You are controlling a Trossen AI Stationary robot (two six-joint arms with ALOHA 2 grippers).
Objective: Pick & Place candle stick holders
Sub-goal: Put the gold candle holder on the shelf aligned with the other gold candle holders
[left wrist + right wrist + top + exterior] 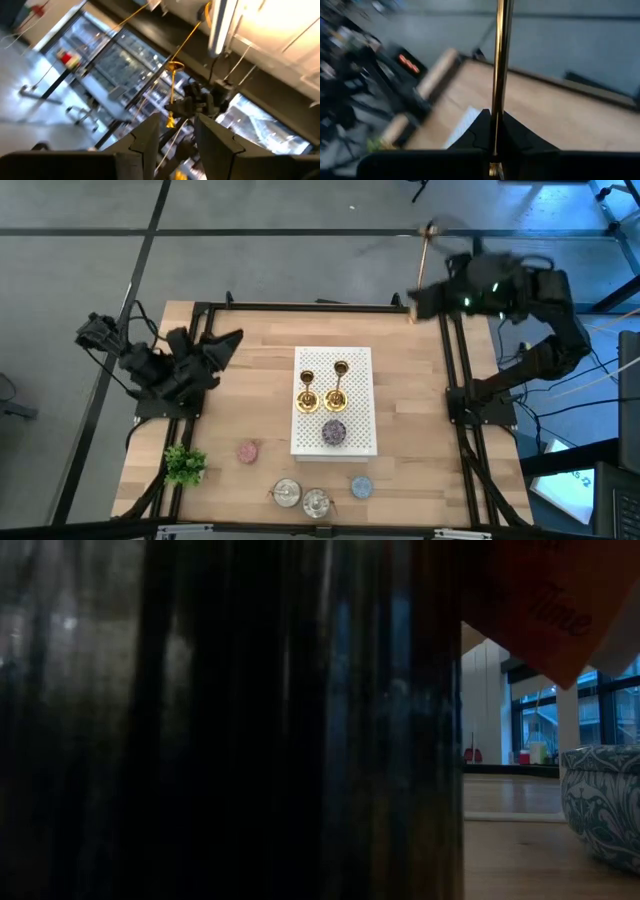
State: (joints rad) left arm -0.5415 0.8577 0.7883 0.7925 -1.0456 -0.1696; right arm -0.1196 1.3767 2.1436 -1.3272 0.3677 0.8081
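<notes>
Two gold candle stick holders (307, 390) (339, 384) stand upright on their round bases on a white perforated board (358, 370) at the table's middle. A third candle stick holder (424, 255) is in the air over the table's far right corner, with my right gripper (413, 304) (495, 122) shut on it. It also shows far off in the left wrist view, as a thin gold candle stick holder (173, 86). My left gripper (226, 340) (176, 131) is open at the table's left, with nothing between its fingers. My right gripper pinches the thin gold stem (496, 131) between its two fingers, which lie across it. The long stem (501, 55) runs on past the fingertips. The holder is lifted clear of the table.
A purple disc (333, 432) lies on the board's near end. Near the front edge are a pink disc (247, 451), a blue disc (361, 487), two glass pots (287, 494) (317, 502) and a green plant (184, 464). Something dark fills most of the low view, beside a patterned bowl (605, 802).
</notes>
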